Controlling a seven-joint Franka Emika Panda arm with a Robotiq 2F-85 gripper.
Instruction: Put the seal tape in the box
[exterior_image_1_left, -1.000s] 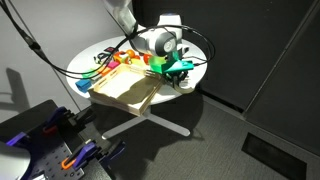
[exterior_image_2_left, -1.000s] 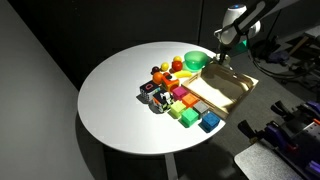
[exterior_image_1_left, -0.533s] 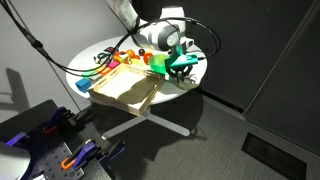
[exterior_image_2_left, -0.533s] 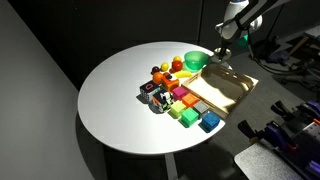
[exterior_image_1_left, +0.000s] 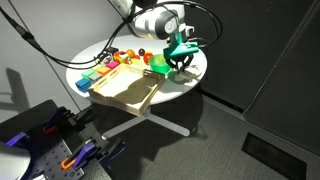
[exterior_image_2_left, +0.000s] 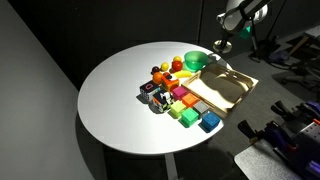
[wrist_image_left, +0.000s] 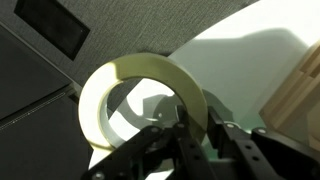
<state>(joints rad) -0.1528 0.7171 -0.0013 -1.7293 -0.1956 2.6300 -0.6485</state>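
Cream seal tape (wrist_image_left: 140, 66) hangs above the white counter (wrist_image_left: 245, 55), its band pinched between the fingers (wrist_image_left: 160, 150) of the gripper (wrist_image_left: 198, 135), one finger inside the ring. In the wrist view the wooden box (wrist_image_left: 300, 95) lies at 3 o'clock of the ring. A clean carry likely means clearing the low wall, centring over the box's bare floor, then lowering before letting go.

Gripper (exterior_image_1_left: 180, 66) aloft, pointed downward, 2 fingers (wrist_image_left: 186, 138) tight on seal tape (wrist_image_left: 140, 66).
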